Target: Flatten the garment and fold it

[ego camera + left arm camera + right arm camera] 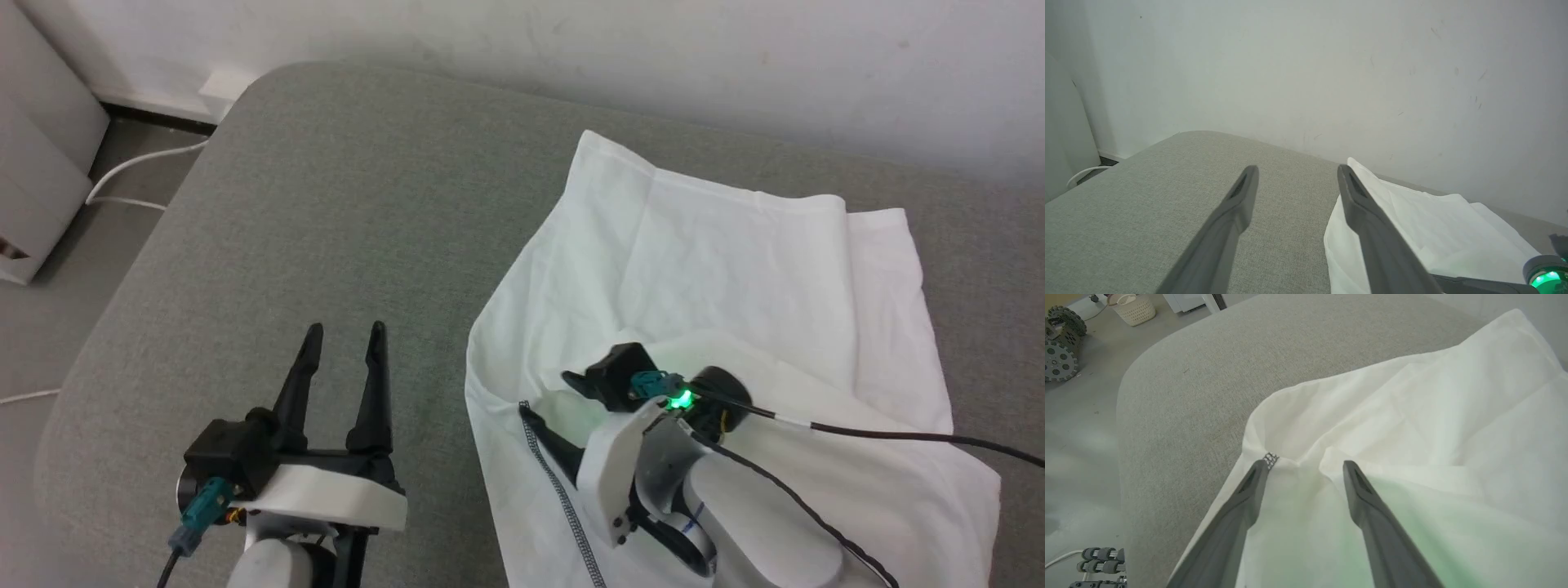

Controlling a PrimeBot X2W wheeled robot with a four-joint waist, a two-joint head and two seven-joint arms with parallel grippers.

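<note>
Where the garment lies: the garment [718, 269] is rumpled on the right part of the grey cushion [326, 204], its far corner close to the cushion's back edge.
Left gripper: the left gripper [345, 331] hovers over the cushion's bare left part, fingers wide, nothing between them.
Right gripper: the right gripper [1305, 463] is above the cushion's right part, over the cloth, fingers spread wide. One tip is at a pucker beside the zigzag seam [1270, 459].
Contact: I cannot tell whether the tips press the fabric.
Hidden: the right arm [735, 506] covers the cloth's near middle.
Cut off: the garment's near edge runs out of the head view's bottom.
Hard to make out: sleeves and neckline are lost among the folds.
</note>
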